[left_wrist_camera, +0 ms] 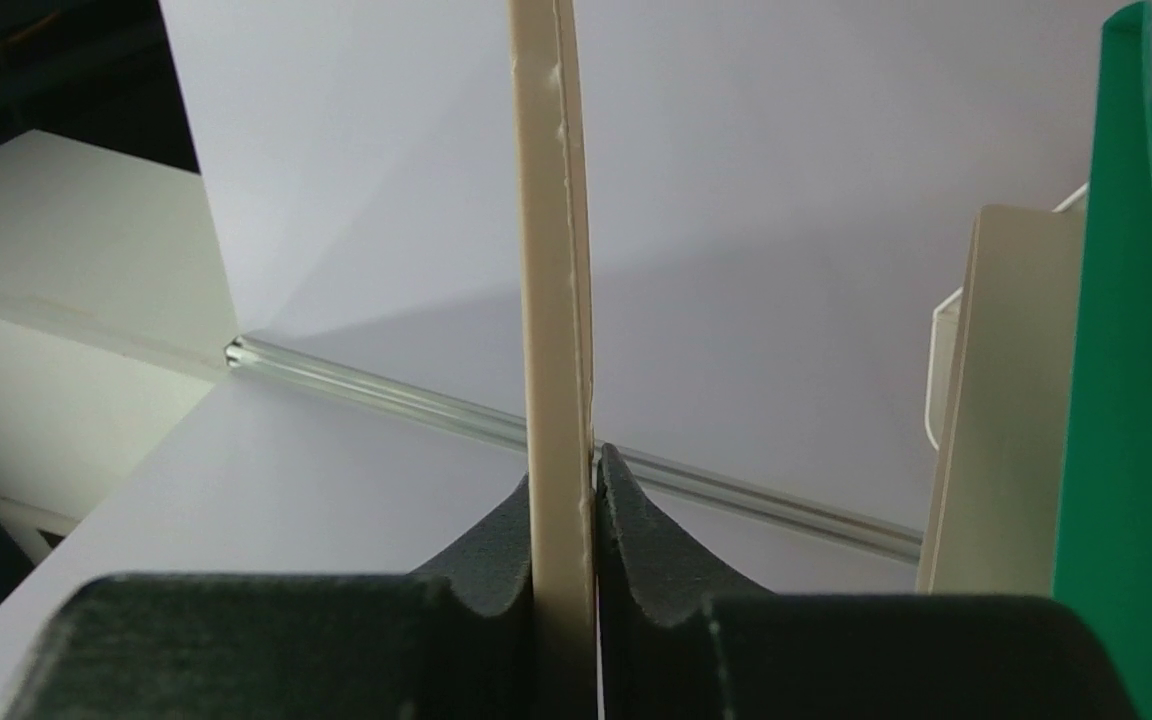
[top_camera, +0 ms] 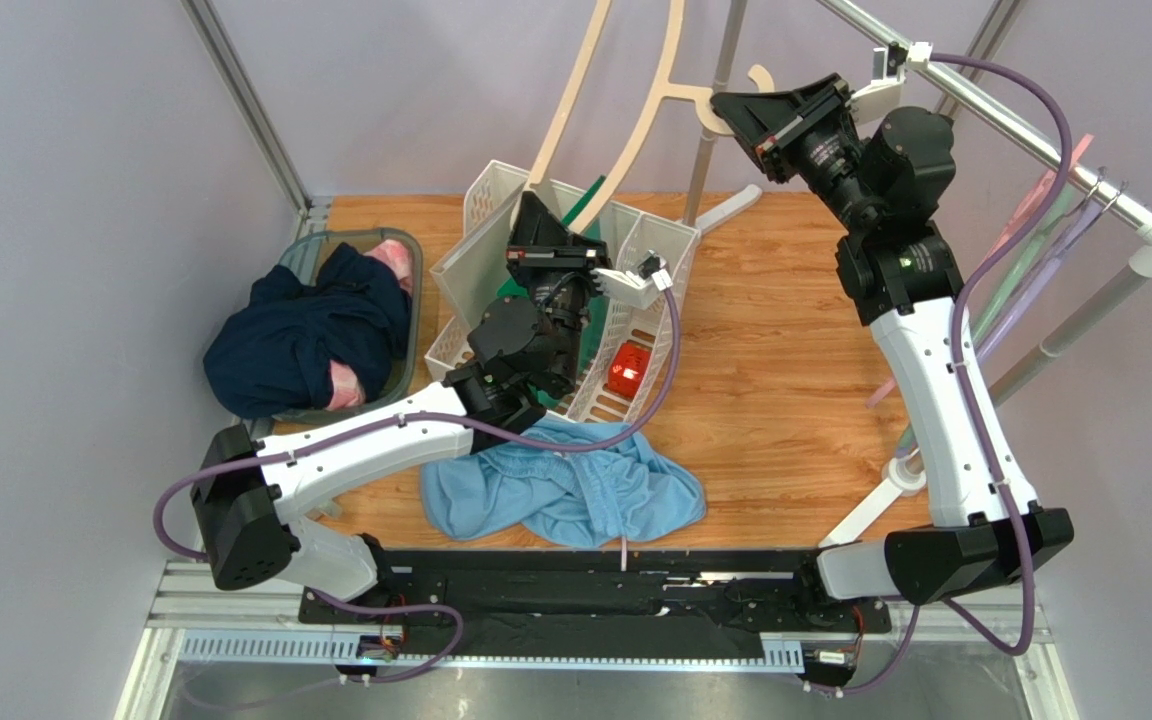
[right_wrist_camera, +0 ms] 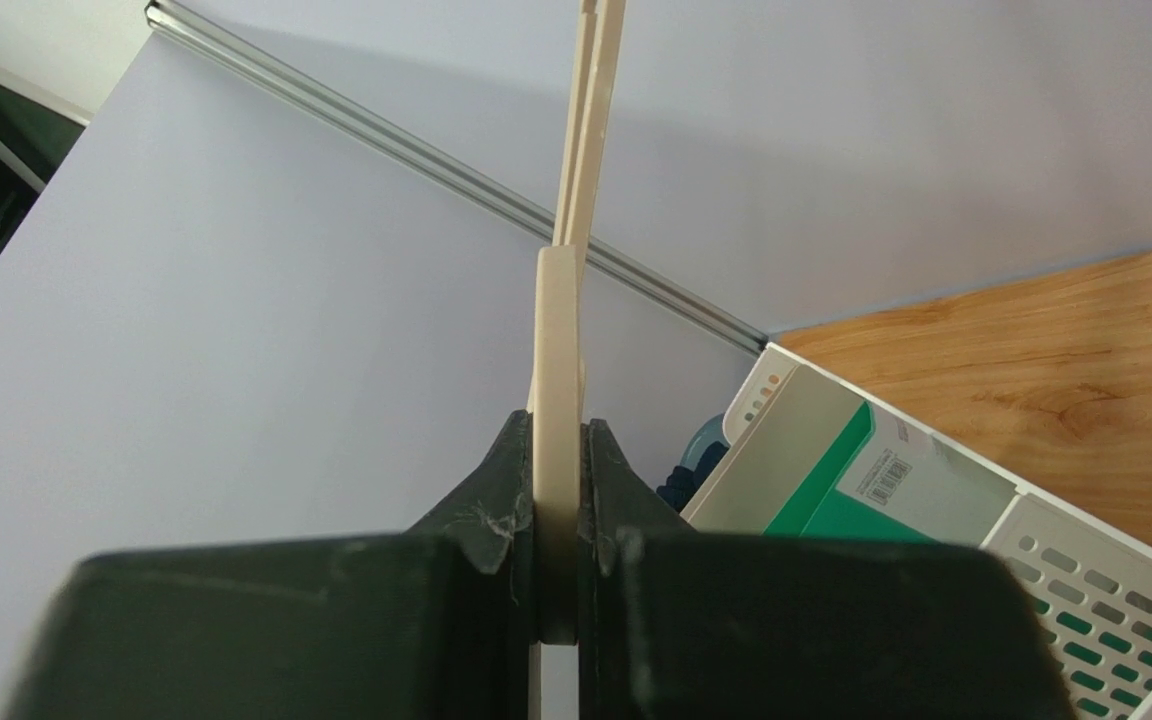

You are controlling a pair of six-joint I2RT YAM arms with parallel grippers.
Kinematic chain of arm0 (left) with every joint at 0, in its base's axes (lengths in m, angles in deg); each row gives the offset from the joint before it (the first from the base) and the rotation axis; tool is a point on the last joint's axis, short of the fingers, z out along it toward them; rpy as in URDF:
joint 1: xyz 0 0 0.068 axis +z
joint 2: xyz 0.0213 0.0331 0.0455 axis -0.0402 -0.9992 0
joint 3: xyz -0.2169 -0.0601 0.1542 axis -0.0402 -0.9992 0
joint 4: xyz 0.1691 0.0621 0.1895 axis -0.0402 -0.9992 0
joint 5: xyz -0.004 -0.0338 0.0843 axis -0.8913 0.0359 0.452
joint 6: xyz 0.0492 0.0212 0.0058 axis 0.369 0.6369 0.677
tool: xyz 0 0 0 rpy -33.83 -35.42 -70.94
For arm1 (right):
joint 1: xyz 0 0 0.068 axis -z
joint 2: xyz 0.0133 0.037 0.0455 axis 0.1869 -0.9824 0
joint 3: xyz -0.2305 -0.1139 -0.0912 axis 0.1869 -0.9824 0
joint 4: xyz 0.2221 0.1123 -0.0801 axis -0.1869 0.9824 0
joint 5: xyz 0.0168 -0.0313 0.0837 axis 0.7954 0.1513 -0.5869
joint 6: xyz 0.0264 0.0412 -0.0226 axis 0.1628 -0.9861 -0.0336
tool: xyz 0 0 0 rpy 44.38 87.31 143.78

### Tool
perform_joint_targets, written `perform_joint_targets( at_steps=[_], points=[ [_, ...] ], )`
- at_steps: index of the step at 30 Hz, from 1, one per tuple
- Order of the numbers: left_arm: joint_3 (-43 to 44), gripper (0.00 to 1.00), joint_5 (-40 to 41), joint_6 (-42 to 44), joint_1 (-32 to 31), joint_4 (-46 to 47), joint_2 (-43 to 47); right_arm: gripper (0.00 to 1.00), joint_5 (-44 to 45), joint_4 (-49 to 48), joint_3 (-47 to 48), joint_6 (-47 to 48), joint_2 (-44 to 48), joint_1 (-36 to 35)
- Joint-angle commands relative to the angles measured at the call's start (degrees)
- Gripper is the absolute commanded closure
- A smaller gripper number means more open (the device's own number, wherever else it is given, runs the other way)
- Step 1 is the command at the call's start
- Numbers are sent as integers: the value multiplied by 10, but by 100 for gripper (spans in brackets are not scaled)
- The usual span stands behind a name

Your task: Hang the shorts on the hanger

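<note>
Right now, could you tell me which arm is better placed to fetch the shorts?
Probably the left arm: its jaws grip the hanger low by the rack, nearest the shorts; the right arm holds the hook end high.

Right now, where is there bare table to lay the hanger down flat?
The widest bare patch of table lies between the rack and the right arm, beyond the shorts. The left side is crowded: basket of navy clothes, rack and left arm. The near middle is under the shorts.
</note>
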Motion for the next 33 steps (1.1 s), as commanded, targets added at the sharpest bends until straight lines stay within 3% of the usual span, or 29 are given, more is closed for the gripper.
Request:
perform_joint_targets(
  at_steps=[1, 9, 17, 19, 20, 27, 33],
  points=[
    [-4, 75, -8, -27, -4, -16, 18, 100, 26, -37, 18, -4, -1, 4],
    [-18, 38, -9, -20, -4, -21, 21, 100, 24, -35, 22, -12, 10, 5],
    [-60, 11, -13, -36, -7, -69, 62, 100, 20, -36, 34, -6, 17, 12],
    [-74, 8, -14, -41, -13, -90, 83, 100, 20, -35, 35, -4, 18, 14],
    [-91, 1, -17, -43, -14, -93, 89, 100, 20, -36, 33, -4, 20, 14],
    [-152, 1, -19, -67, -40, -137, 161, 100, 21, -27, 32, 9, 24, 18],
    [-154, 1, -32, -177, -59, -395, 234, 100, 18, -22, 22, 21, 36, 25]
  ],
)
